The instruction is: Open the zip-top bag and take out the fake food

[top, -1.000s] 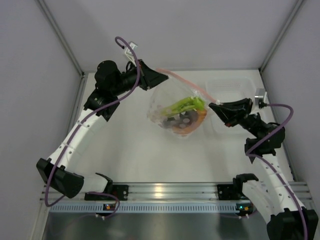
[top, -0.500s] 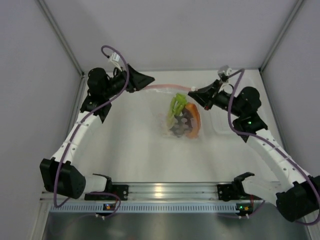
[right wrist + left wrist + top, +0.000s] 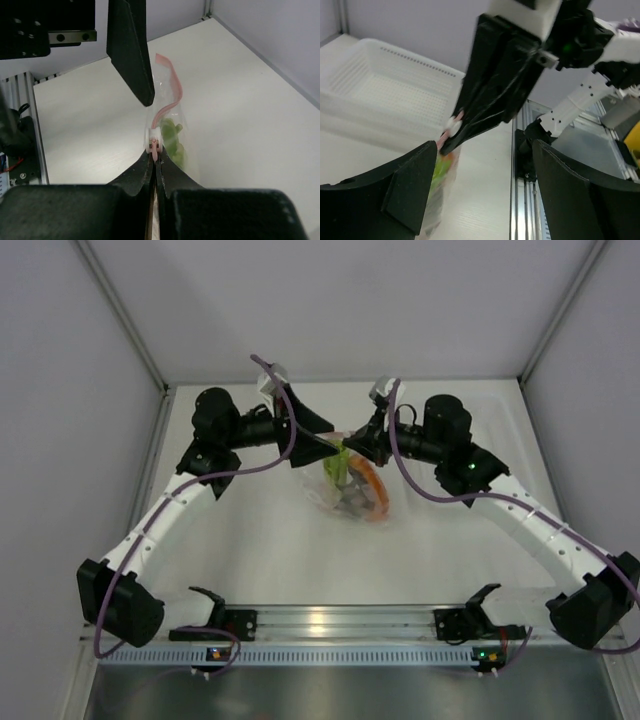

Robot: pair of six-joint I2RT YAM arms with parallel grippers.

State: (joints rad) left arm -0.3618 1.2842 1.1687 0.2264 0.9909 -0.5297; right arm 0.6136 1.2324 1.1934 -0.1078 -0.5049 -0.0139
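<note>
The zip-top bag [image 3: 350, 490] hangs below my right gripper [image 3: 354, 447], which is shut on the white slider and pink zip strip [image 3: 170, 100] at the bag's top edge. Inside the bag lies the fake food: a green stalk [image 3: 336, 462], an orange slice [image 3: 376, 490] and a grey piece. My left gripper [image 3: 328, 445] stands open right beside the right one, its fingers [image 3: 400, 195] wide apart and holding nothing. In the left wrist view the bag [image 3: 438, 182] shows by the left finger. I cannot tell whether the bag's bottom rests on the table.
A clear rigid tray [image 3: 500, 412] sits at the back right, partly behind the right arm, and shows in the left wrist view as a white perforated tray [image 3: 380, 90]. Grey walls enclose the table. An aluminium rail [image 3: 330, 622] runs along the near edge.
The left gripper let go of the zip strip, opened and moved a little toward the table's near edge. The right gripper carried the slider end and bag leftward to meet it.
</note>
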